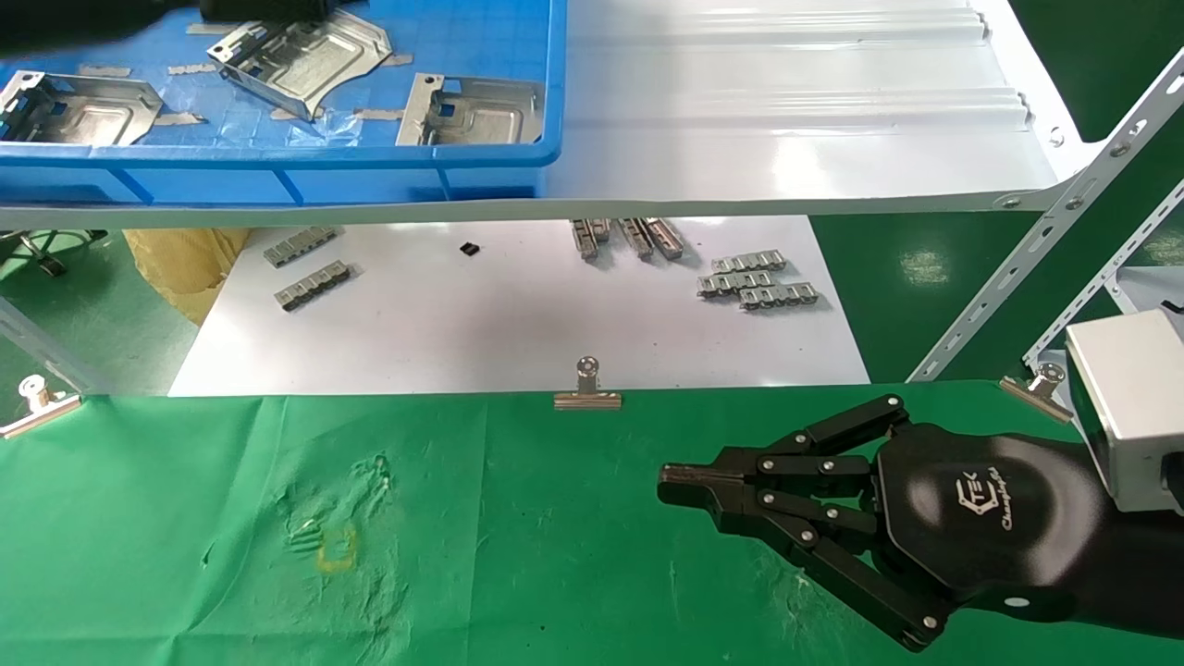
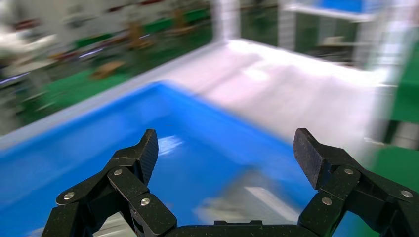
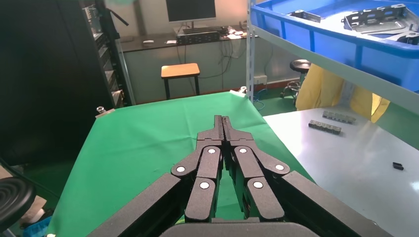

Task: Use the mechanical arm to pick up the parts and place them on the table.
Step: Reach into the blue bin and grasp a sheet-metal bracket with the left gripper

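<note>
- Three metal plates lie flat inside the blue bin (image 1: 277,176), which sits on the upper white shelf (image 1: 786,111) behind the desk (image 1: 518,536).
- The left plate (image 1: 79,109) lies near the bin's left end, its long axis running along the bin's front wall, its tabbed edge toward the left.
- The middle plate (image 1: 301,60) sits farther back in the bin and is turned at a slant to that front wall.
- The right plate (image 1: 472,111) lies just inside the bin's right wall, long axis along the front wall, tabbed edge to the left.
- The left tool (image 2: 227,163) hangs over the bin's inside with its two fingers spread wide and nothing between them; in the head view only a dark blur of this arm shows at the bin's back edge.
- The right tool (image 1: 680,487) is high over the green cloth of the desk, in front of the bin and off to its right, lying level and pointing left, its fingers pressed together and holding nothing.
</note>
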`<action>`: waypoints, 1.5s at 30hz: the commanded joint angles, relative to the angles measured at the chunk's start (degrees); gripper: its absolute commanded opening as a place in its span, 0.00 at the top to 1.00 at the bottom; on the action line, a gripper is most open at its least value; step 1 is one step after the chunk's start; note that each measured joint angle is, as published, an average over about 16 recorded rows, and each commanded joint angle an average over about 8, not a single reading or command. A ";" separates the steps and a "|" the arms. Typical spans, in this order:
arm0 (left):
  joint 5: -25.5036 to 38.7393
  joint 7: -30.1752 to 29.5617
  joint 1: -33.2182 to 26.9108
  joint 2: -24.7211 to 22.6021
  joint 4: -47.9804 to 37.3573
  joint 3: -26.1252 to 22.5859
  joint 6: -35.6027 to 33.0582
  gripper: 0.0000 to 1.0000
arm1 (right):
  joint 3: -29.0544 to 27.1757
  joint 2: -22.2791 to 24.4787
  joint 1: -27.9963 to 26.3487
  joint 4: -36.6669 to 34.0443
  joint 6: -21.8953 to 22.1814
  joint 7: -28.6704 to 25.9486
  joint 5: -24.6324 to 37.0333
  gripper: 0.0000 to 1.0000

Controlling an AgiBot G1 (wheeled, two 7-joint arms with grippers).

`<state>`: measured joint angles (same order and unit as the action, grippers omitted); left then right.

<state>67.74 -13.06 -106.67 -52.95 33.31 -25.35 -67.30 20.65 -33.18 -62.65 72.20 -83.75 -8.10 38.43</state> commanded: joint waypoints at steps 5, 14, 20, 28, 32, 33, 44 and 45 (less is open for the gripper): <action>9.47 1.87 -9.91 -6.77 -17.40 -3.85 12.39 0.64 | 0.00 0.00 0.00 0.00 0.00 0.00 0.00 0.00; 15.65 0.77 -13.76 -10.80 -29.18 -7.75 16.82 1.00 | 0.01 0.00 0.00 0.00 0.00 0.00 0.00 0.00; 16.20 0.79 -14.06 -10.52 -31.50 -8.14 16.34 1.00 | 0.01 0.00 0.00 0.00 0.00 0.01 -0.01 0.00; 15.22 1.69 -13.78 -9.80 -32.27 -7.45 16.36 1.00 | 0.01 0.01 0.00 0.00 0.00 0.01 -0.01 0.00; 14.97 2.18 -13.49 -9.82 -32.46 -7.28 16.57 1.00 | 0.02 0.01 0.00 0.00 0.01 0.01 -0.01 0.00; 14.96 2.29 -13.44 -9.86 -32.49 -7.27 16.62 1.00 | 0.02 0.01 0.00 0.00 0.01 0.01 -0.01 0.00; 14.58 3.13 -13.21 -10.11 -32.75 -7.00 17.20 1.00 | 0.02 0.01 -0.01 0.00 0.01 0.01 -0.01 0.00; 14.47 3.14 -13.26 -10.07 -32.75 -6.92 17.13 1.00 | 0.02 0.01 -0.01 0.00 0.01 0.01 -0.01 0.00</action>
<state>82.04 -9.89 -120.12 -62.86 0.72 -32.16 -50.73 20.67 -33.17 -62.66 72.20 -83.75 -8.09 38.41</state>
